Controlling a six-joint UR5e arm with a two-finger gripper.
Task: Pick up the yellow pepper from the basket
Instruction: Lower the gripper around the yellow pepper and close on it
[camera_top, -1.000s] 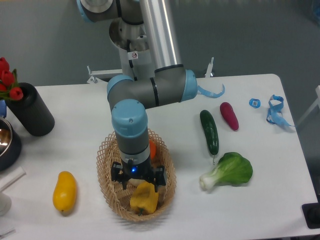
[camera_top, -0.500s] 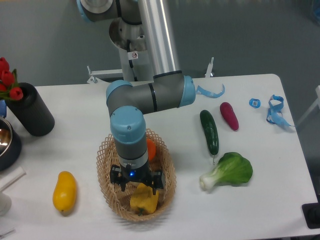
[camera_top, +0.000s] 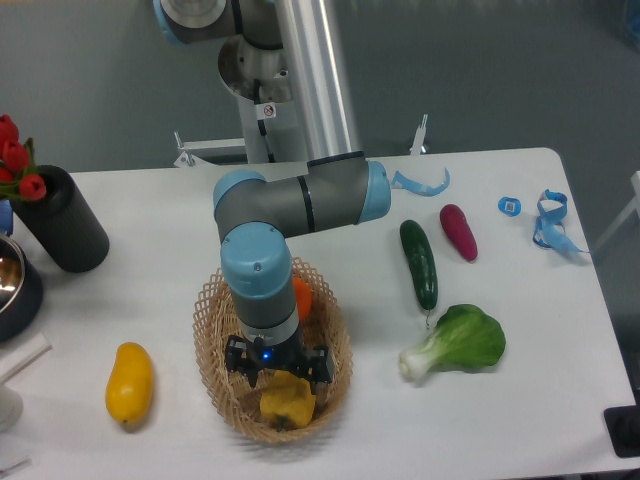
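- The yellow pepper (camera_top: 283, 398) lies in the near end of the basket (camera_top: 214, 378), a tan wicker oval near the middle-left of the bench (camera_top: 330, 440).
- The gripper (camera_top: 279, 376) hangs straight above the pepper, its dark body covering the pepper's far top; the fingers themselves show below the wrist, and I can tell that they are wide apart, not closed on it.
- The relation that matters: the pepper sits directly below and a touch nearer than the gripper, so the move is a short vertical one, not a sideways reach.
- The pepper is blocky with no clear long axis from here; its green stem seems to point to the near side.
- An orange fruit (camera_top: 303, 297) lies in the basket's far part, just beside the wrist.
- A smooth yellow fruit (camera_top: 130, 383) lies on the bench left of the basket, well apart.
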